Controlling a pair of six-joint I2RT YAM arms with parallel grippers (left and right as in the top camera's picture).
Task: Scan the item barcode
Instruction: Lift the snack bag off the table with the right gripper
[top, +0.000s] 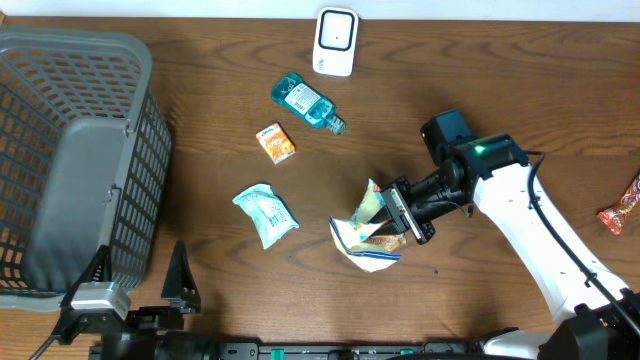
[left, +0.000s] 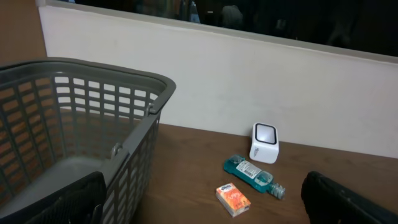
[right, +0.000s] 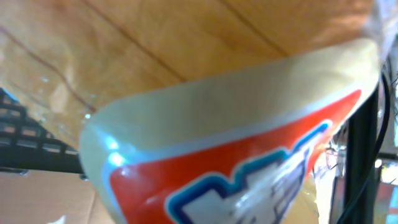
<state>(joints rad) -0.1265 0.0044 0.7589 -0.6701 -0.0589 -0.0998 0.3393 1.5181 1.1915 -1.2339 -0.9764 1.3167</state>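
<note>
- While the right hand (top: 398, 216) is pinched shut on the snack packet (top: 365, 238) near the middle of the counter (top: 480, 90), keep that grip firm
- Carry it toward the white scanner (top: 335, 42) at twelve o'clock, turning the barcode face, hidden here, to its window
- Left hand (top: 140, 287) waits wide open, empty, at seven o'clock

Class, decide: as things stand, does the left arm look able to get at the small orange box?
Probably yes: the left end effector is open, and its wrist view shows the orange box ahead with nothing in front of it.
</note>
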